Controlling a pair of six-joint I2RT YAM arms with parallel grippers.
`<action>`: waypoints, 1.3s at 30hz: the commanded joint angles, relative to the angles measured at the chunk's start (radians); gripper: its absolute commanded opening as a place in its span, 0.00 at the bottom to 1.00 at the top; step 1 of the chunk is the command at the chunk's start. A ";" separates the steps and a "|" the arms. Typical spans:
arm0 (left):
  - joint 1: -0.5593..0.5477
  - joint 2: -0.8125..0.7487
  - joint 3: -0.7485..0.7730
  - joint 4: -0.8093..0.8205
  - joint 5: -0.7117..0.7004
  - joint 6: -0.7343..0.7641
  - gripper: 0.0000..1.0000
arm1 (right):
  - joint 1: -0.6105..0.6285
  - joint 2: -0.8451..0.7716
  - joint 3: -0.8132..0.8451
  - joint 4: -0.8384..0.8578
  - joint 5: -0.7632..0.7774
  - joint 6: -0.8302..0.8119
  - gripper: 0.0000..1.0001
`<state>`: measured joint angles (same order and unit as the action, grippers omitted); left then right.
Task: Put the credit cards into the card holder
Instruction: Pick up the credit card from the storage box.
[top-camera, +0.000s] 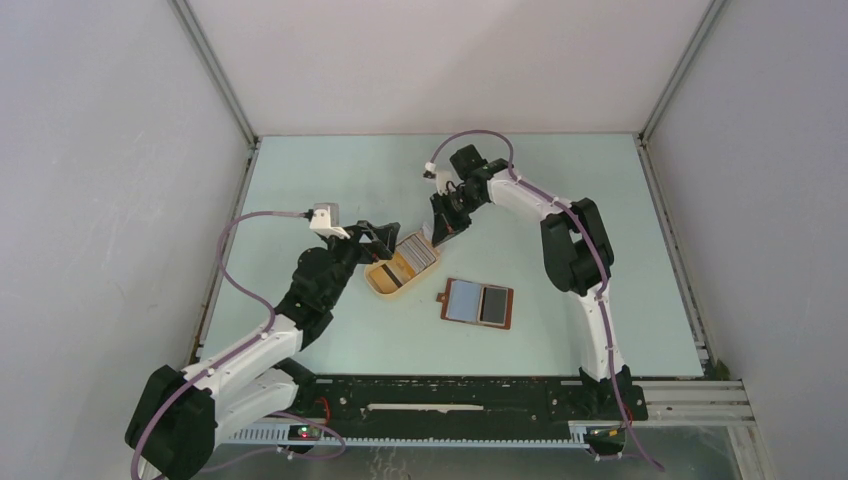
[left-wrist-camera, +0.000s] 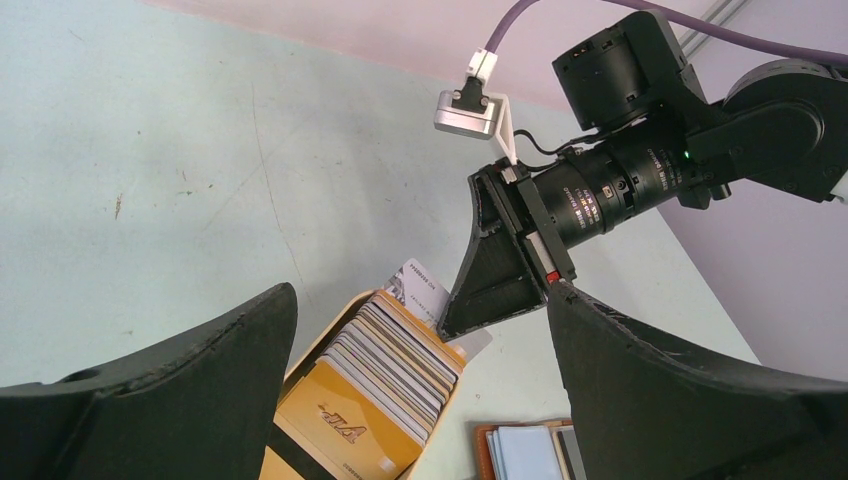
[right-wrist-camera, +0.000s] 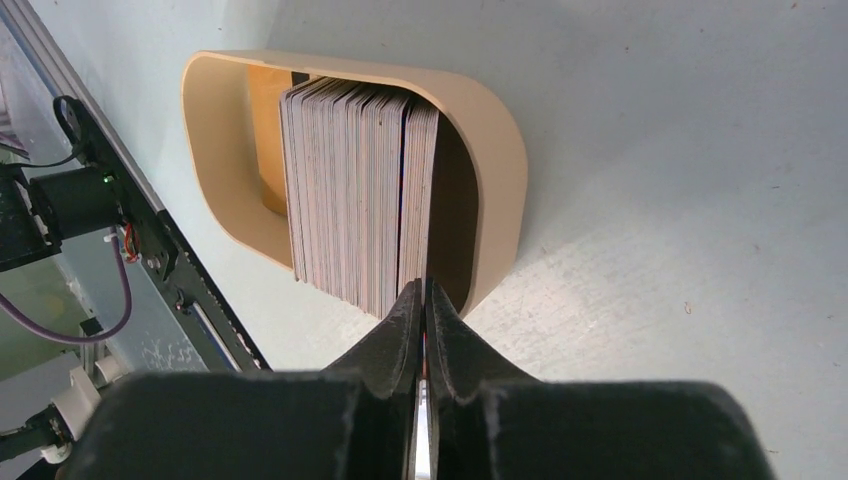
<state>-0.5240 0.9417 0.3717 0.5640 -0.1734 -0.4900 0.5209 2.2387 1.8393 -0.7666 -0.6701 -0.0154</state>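
The credit cards (top-camera: 418, 252) stand edge-on as a striped row in a tan oval tray (top-camera: 385, 280). My right gripper (top-camera: 440, 232) is at the tray's far end, shut on the last card of the row. In the right wrist view its jaws (right-wrist-camera: 422, 290) pinch that thin card edge beside the stack (right-wrist-camera: 350, 190). In the left wrist view the pinched white card (left-wrist-camera: 425, 290) stands higher than the others (left-wrist-camera: 400, 360). My left gripper (top-camera: 375, 238) hovers open over the tray's left side, holding nothing. The card holder (top-camera: 477, 303) lies open and flat to the right of the tray.
The tray (right-wrist-camera: 500, 150) sits mid-table between both arms. The card holder's brown edge (left-wrist-camera: 487, 450) shows close under my left gripper's right finger. The black rail with cables (top-camera: 450, 400) runs along the near edge.
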 joint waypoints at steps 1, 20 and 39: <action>0.005 -0.012 -0.038 0.045 -0.012 -0.005 1.00 | -0.007 -0.065 0.036 0.003 0.008 -0.019 0.07; 0.005 -0.012 -0.039 0.045 -0.011 -0.006 1.00 | -0.016 -0.115 0.028 0.006 0.041 -0.055 0.05; 0.013 -0.043 -0.070 0.115 0.094 0.025 1.00 | -0.049 -0.244 0.078 -0.207 -0.111 -0.310 0.02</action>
<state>-0.5217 0.9318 0.3439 0.5911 -0.1535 -0.4889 0.4892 2.1132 1.8484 -0.8589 -0.6891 -0.1932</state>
